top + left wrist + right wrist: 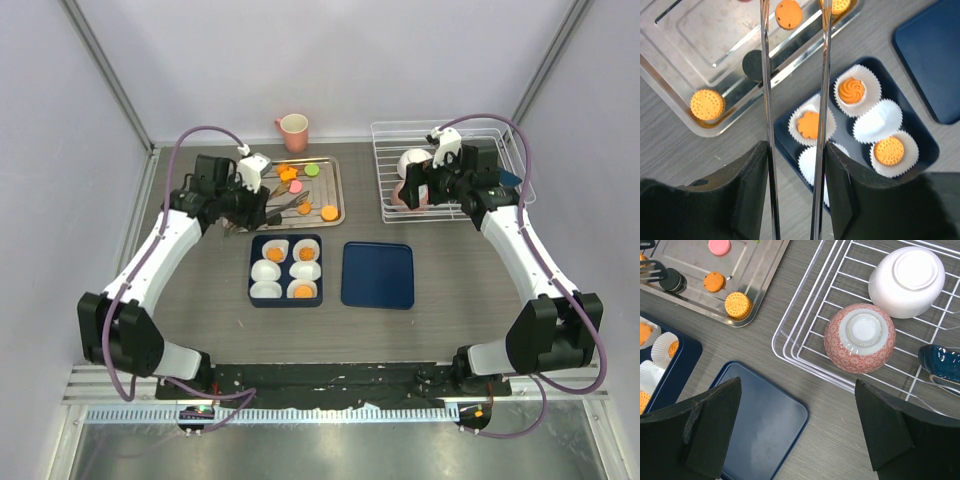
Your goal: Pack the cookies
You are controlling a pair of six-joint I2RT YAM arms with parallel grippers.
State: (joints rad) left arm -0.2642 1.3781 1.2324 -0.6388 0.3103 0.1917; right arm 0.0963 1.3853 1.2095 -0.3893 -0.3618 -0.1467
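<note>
Left end effector (797, 146) grips tongs (765, 75) over tray (687, 42), arm (163, 247) stretched forward.

The tray (695, 42) and tongs (766, 90) are seen as polished, mirror-bright metal, the cups (879, 120) as pleated white paper, the cookies (707, 104) as matt and pitted, the table (835, 440) as matt wood grain.

Small flat cookies (329, 212) lay in two places. On the shiny metal tray (700, 40), a round orange cookie with dots (707, 104) lay flat in the near right corner. A darker orange cookie (789, 14) and a black cookie (754, 65) lay close to the near edge. A pink cookie (719, 246) and a green cookie (312, 170) lay farther back.

In the dark blue box (844, 127), three orange ones sat in white paper cups (877, 120). A swirly cookie (852, 90) and a flower-shaped cookie (809, 124) were at the far edge. A dotted round cookie (889, 151) was in the near right corner.
</note>
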